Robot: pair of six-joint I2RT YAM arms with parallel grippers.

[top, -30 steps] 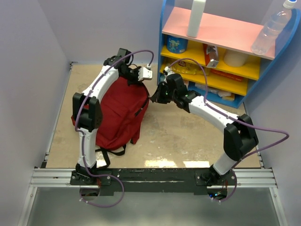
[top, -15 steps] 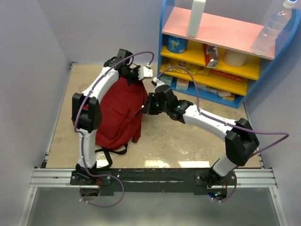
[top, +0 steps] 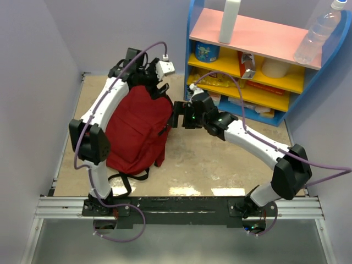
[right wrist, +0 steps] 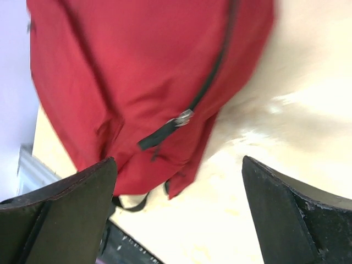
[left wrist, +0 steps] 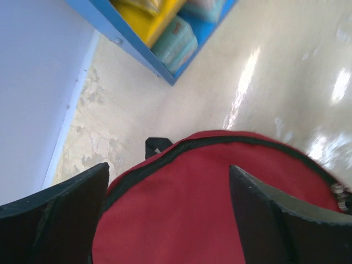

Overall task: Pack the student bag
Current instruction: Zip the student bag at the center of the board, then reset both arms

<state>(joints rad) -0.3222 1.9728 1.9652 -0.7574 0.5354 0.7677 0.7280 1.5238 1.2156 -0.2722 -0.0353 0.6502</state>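
The student bag, a dark red backpack, lies flat on the table's left half with its black straps trailing at the near end. Its black zipper runs shut round the top edge. My left gripper hovers open over the bag's far end, the red fabric showing between its fingers. Just off the bag's right edge my right gripper stands open and empty. In the right wrist view, the zipper pull lies beyond the gap between its fingers.
A blue shelf unit with yellow and pink boards stands at the back right, holding packets and boxes. On top of it stand a white bottle and a clear bottle. Pale walls close both sides. A metal rail runs along the near edge.
Both grippers have gone from shut to open. The left arm swung back and up off the bag's top. The right gripper dipped onto the bag's right edge, then drew back to the right.
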